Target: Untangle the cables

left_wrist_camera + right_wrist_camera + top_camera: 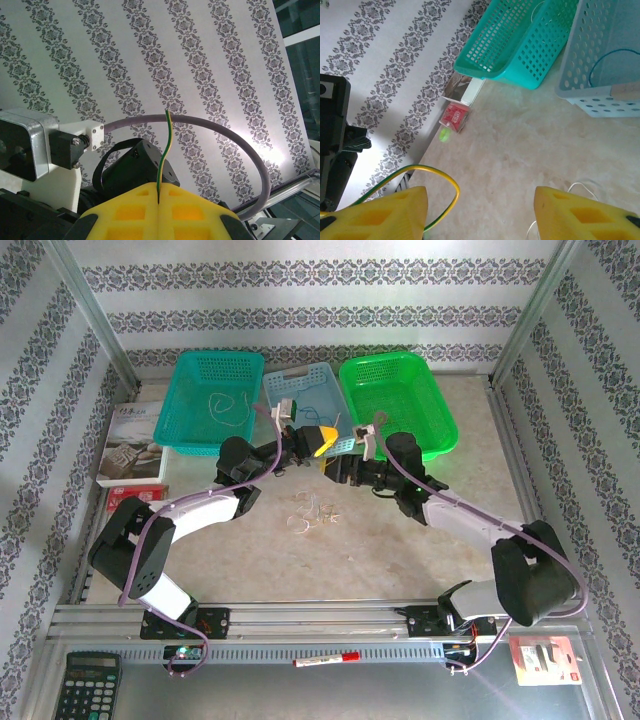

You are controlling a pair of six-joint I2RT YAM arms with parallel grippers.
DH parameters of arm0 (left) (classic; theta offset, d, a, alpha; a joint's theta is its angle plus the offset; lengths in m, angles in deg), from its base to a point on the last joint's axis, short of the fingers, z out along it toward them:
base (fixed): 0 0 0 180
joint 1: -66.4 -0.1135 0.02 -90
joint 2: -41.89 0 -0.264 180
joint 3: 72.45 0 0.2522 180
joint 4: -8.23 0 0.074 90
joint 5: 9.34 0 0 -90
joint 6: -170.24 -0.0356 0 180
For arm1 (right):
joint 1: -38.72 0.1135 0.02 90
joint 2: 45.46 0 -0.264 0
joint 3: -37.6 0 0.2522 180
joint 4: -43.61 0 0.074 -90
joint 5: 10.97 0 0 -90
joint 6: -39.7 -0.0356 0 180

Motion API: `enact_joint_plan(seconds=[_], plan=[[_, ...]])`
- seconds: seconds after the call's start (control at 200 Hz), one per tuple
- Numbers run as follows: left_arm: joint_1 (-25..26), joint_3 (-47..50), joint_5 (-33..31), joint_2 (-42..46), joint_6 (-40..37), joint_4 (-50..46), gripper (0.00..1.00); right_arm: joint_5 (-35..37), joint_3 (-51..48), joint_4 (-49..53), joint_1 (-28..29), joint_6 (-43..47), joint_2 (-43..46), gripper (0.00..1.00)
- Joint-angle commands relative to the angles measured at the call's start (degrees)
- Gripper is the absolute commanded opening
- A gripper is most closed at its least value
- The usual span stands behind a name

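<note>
Yellow pads [125, 215] of the left tool [158, 194] sit nearest the lens, pressed together and clamped on a thin yellow-green wire [164, 150] that rises from their seam in a soft bend. Between the arms, the other cables [312, 515] lie as loose whitish loops on the counter [400, 560], nearer the teal basket than the arm bases. Further right, the right tool [480, 212] stands apart; the same wire curls beside one of its pads [395, 215], not pinched. These strands look light, limp and springy, and likely to slip. I judge a hold near a free end, clear of the crossings, safest, with a gentle pull.
</note>
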Motion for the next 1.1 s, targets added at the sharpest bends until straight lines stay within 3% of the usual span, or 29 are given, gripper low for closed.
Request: enact_joint_plan(seconds=[0.0,0.335,0.729,0.924,1.094], plan=[[0.79,-1.31,0.43,1.68,0.37,5.11,0.0,0.2,2.16,-3.29,0.51,-0.53,-1.05,0.52],[1.67,-0.32,-0.18,1.83,0.7,6.47,0.0,3.76,1.63,-6.24,-1.29,-4.0,-1.79,0.0],[1.67,5.16,-5.82,3.22,-3.65,7.38,0.0,13.28,-3.48,-12.33,-9.91,-18.81,0.6,0.0],[1.64,7.61,-9.07,4.01,-7.54,3.67,0.34,15.02,0.42,-9.21,-13.7,-19.34,0.86,0.0],[1.31,9.67,-10.68,6.16,-10.61,0.04,0.57,16.96,4.89,-4.18,-18.22,-17.47,-1.77,0.0]])
